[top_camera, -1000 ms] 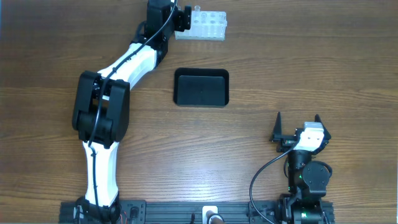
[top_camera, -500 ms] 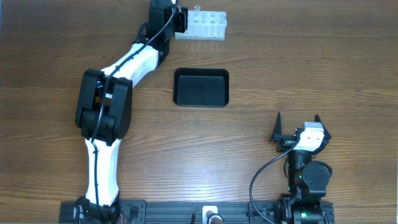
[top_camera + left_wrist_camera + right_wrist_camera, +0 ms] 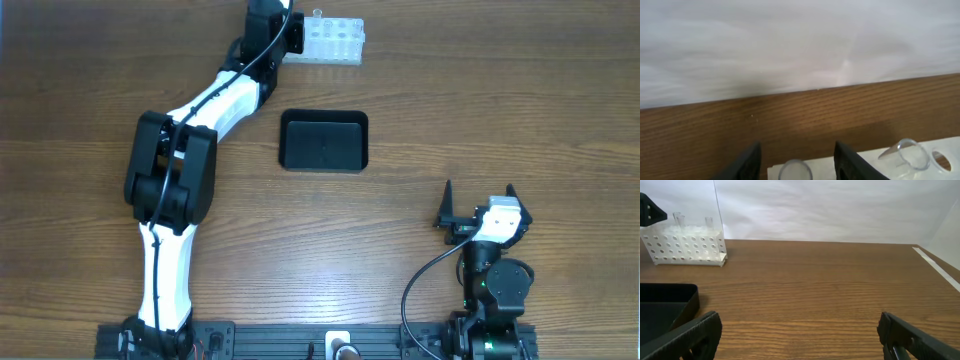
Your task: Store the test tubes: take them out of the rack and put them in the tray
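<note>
Standing in the white rack (image 3: 335, 42) at the top centre of the top view, the test tubes (image 3: 795, 171) are not yet lifted. The black tray (image 3: 323, 141) just below holds nothing. The pick-up step is judged in hand: the left gripper (image 3: 797, 149) is set with fingers apart astride one tube's mouth, so closing and a straight lift are called for. The table (image 3: 500, 100) ends close behind the rack, and open wood is left toward the tray. The right gripper (image 3: 480, 190), spread wide, is parked at lower right.

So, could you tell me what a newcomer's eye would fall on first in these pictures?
The white left arm stretches across the table, with the left pincer open either side of one test tube at the end of the white rack by the far edge. Next come the black tray mid-table and the right pincer, open near its base.
</note>
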Robot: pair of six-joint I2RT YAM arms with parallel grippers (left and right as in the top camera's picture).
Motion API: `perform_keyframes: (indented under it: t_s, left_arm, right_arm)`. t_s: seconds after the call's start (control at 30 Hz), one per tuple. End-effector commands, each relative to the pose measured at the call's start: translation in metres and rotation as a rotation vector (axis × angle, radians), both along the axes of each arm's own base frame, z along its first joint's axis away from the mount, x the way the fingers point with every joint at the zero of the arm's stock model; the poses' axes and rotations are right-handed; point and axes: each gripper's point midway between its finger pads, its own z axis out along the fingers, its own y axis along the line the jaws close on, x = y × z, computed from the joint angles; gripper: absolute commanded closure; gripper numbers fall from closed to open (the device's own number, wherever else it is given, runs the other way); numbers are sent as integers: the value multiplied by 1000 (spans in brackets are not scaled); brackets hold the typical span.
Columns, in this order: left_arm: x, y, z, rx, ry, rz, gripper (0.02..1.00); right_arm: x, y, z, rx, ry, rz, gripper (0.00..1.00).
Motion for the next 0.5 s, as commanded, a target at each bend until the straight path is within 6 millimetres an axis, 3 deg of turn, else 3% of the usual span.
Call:
perform_keyframes:
  t_s: [0.03, 0.5]
  left_arm:
    - [5, -2, -7, 2, -4, 5, 595]
    - [5, -5, -7, 3, -3, 1, 730]
  right_arm:
    - [-1, -3, -1, -5, -3, -17, 7]
    - [-1, -3, -1, -5, -3, -17, 9]
